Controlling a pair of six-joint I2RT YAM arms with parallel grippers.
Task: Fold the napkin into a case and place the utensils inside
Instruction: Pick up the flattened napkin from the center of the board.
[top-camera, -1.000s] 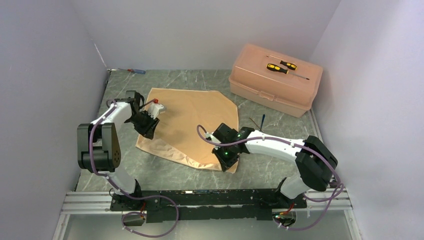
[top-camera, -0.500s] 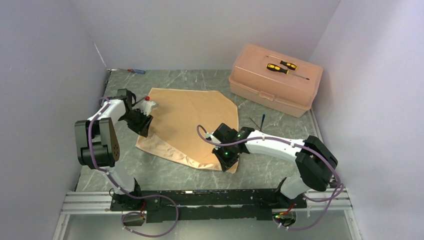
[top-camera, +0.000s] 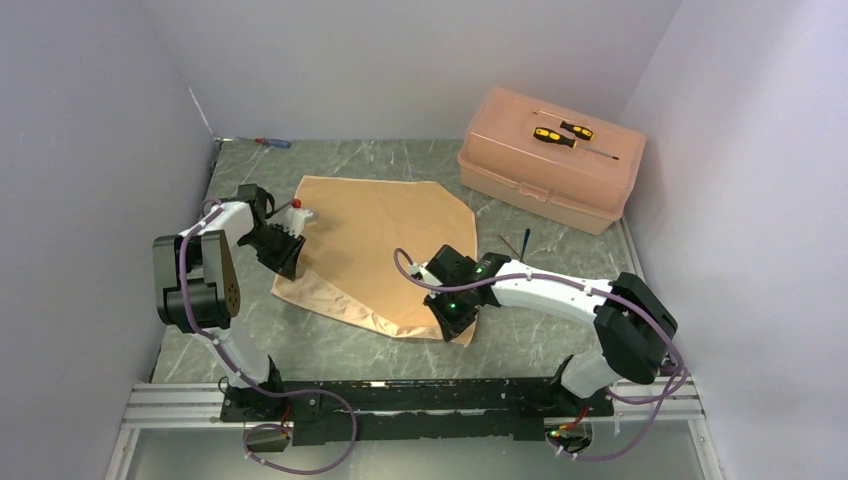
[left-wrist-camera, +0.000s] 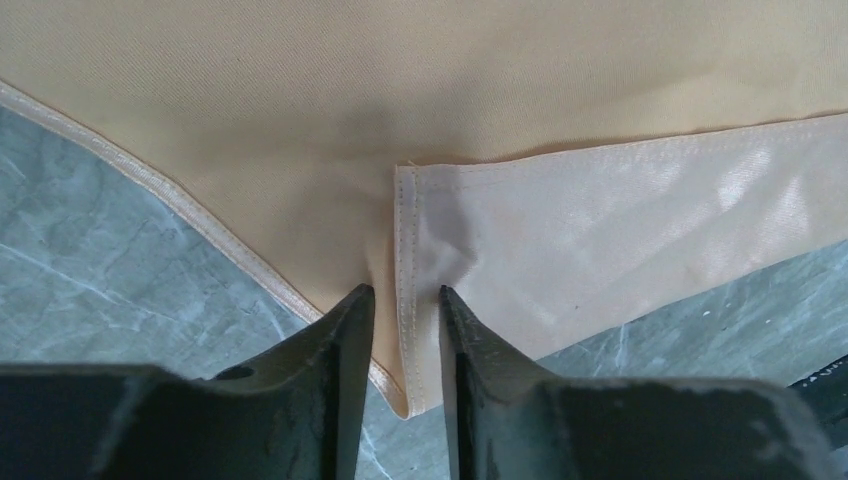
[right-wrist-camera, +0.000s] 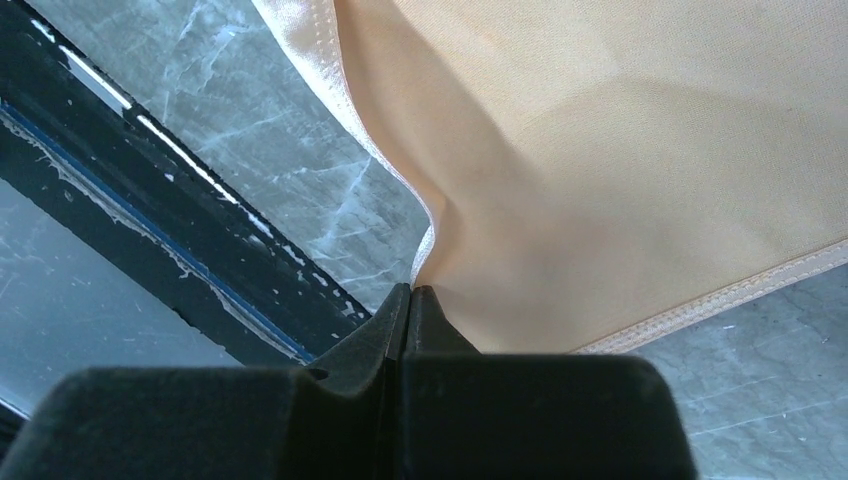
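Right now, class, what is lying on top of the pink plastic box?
Two yellow-and-black screwdrivers lie on the lid of the pink plastic box. The lid is shut, so whatever is inside cannot be seen.

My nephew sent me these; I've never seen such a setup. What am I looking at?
These are two robot arms bolted at the near edge of a marbled table. The wide picture looks down from above and behind them. The two close-ups come from a camera on each wrist, so the dark prongs are that arm's fingers. On the table lie a peach napkin with one corner turned over, a pink plastic box with two screwdrivers on its lid, another screwdriver at the far left, and slim utensils near the box. The right gripper is shut on the napkin's near edge. The left gripper is open, its fingers either side of the turned-over hem.
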